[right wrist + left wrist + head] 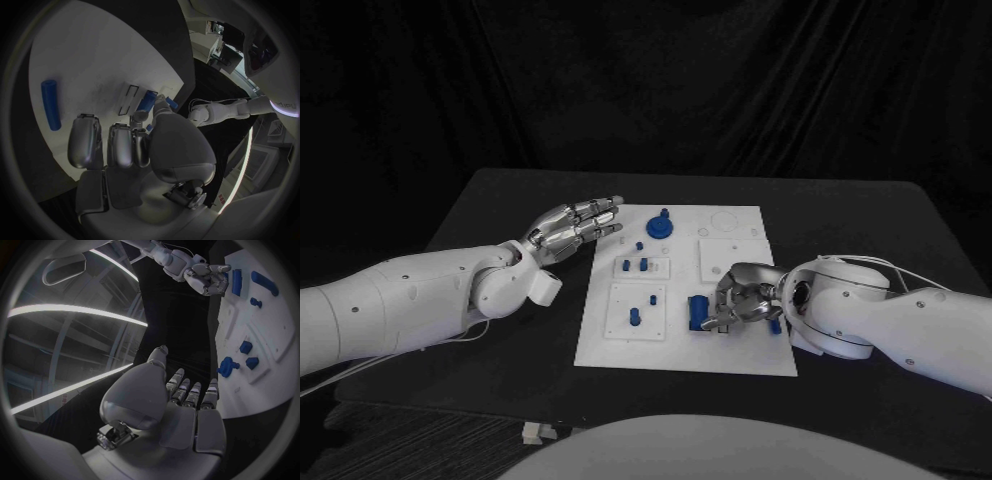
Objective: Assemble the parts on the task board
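Blue moulded parts on a white task board (pixel 610 345), catalogued view by view.

Head view: task board lies mid-table (pixel 877 215). Left hand (pixel 574 228) hovers just off the board's far-left corner, fingers extended and apart, holding nothing. Right hand (pixel 744 300) sits well above the board's near-right area, fingers curled around a blue block (pixel 698 312); whether it truly grips or only touches, I cannot tell. Further parts: a round knobbed piece (pixel 661 223) at the far edge, small pegs (pixel 636 265) in a raised plate, 2 pegs (pixel 636 317) nearer.

Left wrist view: left hand (pixel 181 405) released, fingers straight beside the board; knobbed piece (pixel 227 366) near its fingertips.

Right wrist view: right hand (pixel 125 150) bent down above the board, a blue piece (pixel 147 101) at its fingertips; a loose blue rod (pixel 51 104) lies apart.

Handling (a judgement): parts look light, rigid, smooth plastic, likely slippery. Pinch the block across its flat sides; take the rod at mid-length.
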Motion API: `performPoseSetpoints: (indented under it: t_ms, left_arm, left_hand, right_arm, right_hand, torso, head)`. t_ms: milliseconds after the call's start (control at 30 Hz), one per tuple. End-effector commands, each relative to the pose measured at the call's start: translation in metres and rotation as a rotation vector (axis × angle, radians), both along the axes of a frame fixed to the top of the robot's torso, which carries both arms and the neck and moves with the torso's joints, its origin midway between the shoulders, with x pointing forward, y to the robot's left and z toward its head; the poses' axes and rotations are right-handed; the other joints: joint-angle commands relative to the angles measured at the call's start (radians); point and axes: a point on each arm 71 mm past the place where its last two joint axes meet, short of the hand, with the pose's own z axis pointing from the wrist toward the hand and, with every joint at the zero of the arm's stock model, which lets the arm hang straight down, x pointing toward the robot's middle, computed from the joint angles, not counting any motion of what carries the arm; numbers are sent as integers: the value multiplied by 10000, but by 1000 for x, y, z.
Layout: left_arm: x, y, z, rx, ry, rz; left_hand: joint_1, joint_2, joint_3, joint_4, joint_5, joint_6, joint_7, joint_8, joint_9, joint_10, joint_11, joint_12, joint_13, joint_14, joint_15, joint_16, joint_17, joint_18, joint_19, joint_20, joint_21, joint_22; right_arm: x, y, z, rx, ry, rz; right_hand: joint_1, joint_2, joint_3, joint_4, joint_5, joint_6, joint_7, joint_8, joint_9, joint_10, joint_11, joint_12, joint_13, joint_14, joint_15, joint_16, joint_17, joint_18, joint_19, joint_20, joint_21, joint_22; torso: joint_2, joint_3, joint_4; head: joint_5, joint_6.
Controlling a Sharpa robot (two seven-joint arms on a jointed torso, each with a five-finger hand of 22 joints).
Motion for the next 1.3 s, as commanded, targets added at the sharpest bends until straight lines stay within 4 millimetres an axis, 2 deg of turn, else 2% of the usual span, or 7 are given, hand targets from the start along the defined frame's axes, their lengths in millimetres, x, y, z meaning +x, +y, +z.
performPoseSetpoints:
  t_ms: [33,300,467,533,800,1000,1300]
  left_arm:
    - [-1,-1,1,-180,-16,-46]
    - [0,0,0,-151,-5,-26]
    - [0,1,0,-134,-6,-8]
    - [0,1,0,-128,-1,-2]
    - [-1,2,0,-110,2,24]
    - [0,1,0,-128,3,-3]
    - [0,0,0,-149,17,-44]
  left_hand:
    - [-35,69,49,27,45,75,17,40,13,82,27,54,18,52,32,51,16,175,39,28,69,14]
    - [-33,70,56,29,45,106,34,52,17,95,45,76,21,82,54,82,29,173,49,29,75,22]
    - [-32,68,58,31,47,127,41,61,19,106,50,90,23,98,62,97,35,173,56,29,79,28]
    - [-32,68,58,31,47,127,41,61,19,106,50,90,23,98,62,97,35,173,56,29,79,28]
    - [-32,65,59,32,48,136,43,65,20,113,51,100,25,111,66,112,40,173,61,29,82,31]
    - [-31,65,60,33,49,137,44,67,20,115,51,104,25,117,70,117,42,173,62,29,82,30]
    - [-30,67,62,34,51,135,44,67,19,116,53,107,25,119,73,119,43,172,63,29,82,29]
  right_arm:
    - [3,-6,12,402,-648,-279]
    - [19,-35,44,26,-1325,-1066]
    - [26,-56,51,-926,-1094,-1480]
    - [29,-65,50,-1545,-981,-1530]
    - [31,-84,40,-3031,-1035,-1542]
    - [28,-89,32,-3555,-1182,-1481]
    - [25,-87,23,-3747,-1163,-1420]
  right_hand:
    - [-100,-350,217,435,-24,-357,3,-634,-400,1046,-40,63,2635,496,-80,-24,41,20,201,-83,16,1780]
    - [-1332,-748,481,669,-8,311,55,-1912,-1729,1046,11,63,2635,519,-40,55,177,-2,233,-59,132,1809]
    - [-1701,-154,700,591,227,841,188,-3201,-3003,1046,107,63,2635,521,40,71,190,-17,250,11,219,1830]
    - [-1450,-64,673,548,960,1171,261,-3902,-3723,1046,172,63,2635,500,95,24,82,-9,232,66,189,1818]
    - [-981,95,645,465,2184,1578,326,-4691,-4562,1046,237,63,2635,484,150,-31,-33,-3,218,123,169,1811]
    - [-748,191,656,381,2501,1872,307,-5002,-4889,1046,227,63,2635,480,139,-49,-73,-2,219,119,171,1811]
    - [-639,311,532,381,2483,2265,411,-6068,-5876,1046,309,63,2635,472,194,-81,-154,-5,218,155,160,1808]
  torso:
    - [-2,2,-4]
    - [-15,-1,-4]
    - [-15,-2,-5]
    - [-19,-4,-6]
    - [-18,-14,-2]
    - [14,-1,-3]
    - [-1,-3,-9]
  head:
    - [2,-2]
    - [-38,-2]
    - [-51,-2]
    - [-43,-2]
    - [-62,-2]
    - [-74,-2]
    - [-94,-2]
